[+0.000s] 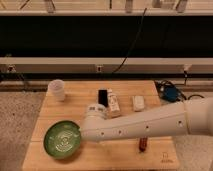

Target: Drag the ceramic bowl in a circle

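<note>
Room is tightest at the near left corner of the wooden desk (80,95), where the ceramic bowl (62,140) sits upright, its green inside ringed with pale circles. Its left rim lies close to the desk's left edge and its near rim close to the near edge, with only narrow strips of wood showing on both sides. The white arm (150,125) reaches in from the right, crossing the middle of the desk, and its tip carries the pincer (82,132) right at the bowl's right rim. The pincer stands wide, though the arm's end covers most of it and I cannot tell whether it touches the rim. Bare wood opens on the far side of the bowl, up to a white cup (58,90) standing near the far left corner. A black item (102,96), a white box (114,100) and a small white block (138,103) sit in a row toward the far edge, well apart from the bowl. A small brown item (142,144) lies near the near edge, right of the bowl, with open wood between them. A blue object (170,93) rests just off the desk's right far corner.
</note>
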Robot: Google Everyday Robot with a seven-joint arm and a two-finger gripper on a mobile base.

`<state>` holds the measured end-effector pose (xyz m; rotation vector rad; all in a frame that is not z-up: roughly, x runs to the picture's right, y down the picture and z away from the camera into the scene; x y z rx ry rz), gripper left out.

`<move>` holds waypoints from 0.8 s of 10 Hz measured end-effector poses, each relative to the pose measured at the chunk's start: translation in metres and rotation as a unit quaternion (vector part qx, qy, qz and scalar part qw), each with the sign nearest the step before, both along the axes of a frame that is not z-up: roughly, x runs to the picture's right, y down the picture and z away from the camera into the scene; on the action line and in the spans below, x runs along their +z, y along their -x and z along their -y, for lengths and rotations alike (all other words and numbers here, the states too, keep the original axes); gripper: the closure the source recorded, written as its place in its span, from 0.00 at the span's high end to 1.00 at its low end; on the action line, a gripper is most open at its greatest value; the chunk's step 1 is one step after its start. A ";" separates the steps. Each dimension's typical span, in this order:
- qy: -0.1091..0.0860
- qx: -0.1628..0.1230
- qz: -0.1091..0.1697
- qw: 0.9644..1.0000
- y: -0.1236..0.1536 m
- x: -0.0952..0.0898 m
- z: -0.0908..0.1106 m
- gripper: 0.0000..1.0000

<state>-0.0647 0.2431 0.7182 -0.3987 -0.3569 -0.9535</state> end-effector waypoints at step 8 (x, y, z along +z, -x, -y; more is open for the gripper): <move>0.004 -0.030 0.025 0.999 0.022 0.014 -0.002 0.80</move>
